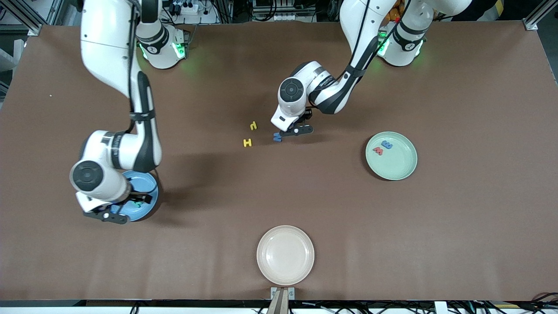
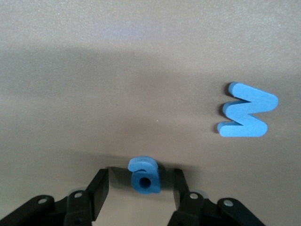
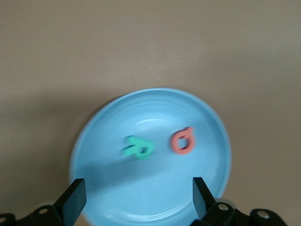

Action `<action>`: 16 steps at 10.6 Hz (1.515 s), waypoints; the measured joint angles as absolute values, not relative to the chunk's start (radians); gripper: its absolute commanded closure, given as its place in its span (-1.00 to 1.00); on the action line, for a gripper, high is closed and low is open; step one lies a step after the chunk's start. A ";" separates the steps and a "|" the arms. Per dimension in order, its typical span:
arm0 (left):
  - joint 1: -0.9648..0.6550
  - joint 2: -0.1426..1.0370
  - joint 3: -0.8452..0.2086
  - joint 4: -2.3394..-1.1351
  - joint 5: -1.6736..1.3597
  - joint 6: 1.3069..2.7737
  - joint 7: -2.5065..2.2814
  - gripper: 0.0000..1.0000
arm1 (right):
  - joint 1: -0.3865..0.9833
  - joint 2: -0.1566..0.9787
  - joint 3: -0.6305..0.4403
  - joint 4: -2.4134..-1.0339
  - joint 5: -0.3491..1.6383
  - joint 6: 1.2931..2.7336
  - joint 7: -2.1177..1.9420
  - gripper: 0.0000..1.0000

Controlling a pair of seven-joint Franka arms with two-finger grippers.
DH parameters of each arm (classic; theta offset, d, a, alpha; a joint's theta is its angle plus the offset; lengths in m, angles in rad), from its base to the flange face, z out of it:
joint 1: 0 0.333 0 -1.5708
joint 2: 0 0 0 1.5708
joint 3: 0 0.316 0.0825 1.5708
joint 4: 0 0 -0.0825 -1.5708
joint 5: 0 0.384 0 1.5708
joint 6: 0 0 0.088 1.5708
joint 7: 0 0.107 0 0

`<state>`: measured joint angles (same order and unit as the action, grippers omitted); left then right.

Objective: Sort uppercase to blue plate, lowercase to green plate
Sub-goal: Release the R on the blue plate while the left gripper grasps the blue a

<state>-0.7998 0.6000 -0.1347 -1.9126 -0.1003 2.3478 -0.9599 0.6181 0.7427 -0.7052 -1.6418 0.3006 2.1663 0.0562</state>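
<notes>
Brown matte table point(image 1: 457, 87) is seen, bordered by aluminium framing and cables at its edges. The cream plate point(image 1: 285, 255) serves as landmark, nearest the front camera. Farther from the camera than it, toward the right arm's end, the blue plate point(image 3: 150, 155) is found, holding the green R point(image 3: 138, 148) and red Q point(image 3: 182, 140); the right gripper point(image 3: 136, 200) is held over it, fingers spread wide, nothing gripped. Toward the left arm's end, the green plate point(image 1: 391, 155) carries the red w point(image 1: 378, 151) and blue m point(image 1: 386, 145). Mid-table, farther than the cream plate, the yellow H point(image 1: 247, 142) and yellow n point(image 1: 253, 126) are laid. The left gripper point(image 2: 141, 190) is lowered around the blue a point(image 2: 144, 175), fingers flanking it with small gaps visible; the blue M point(image 2: 247, 117) lies nearby.
</notes>
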 measured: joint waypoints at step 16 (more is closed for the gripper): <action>-0.702 0.548 -0.117 -1.915 -0.096 2.312 -0.868 0.54 | 0.596 0.741 -0.698 -1.640 0.334 2.139 -0.033 -1.00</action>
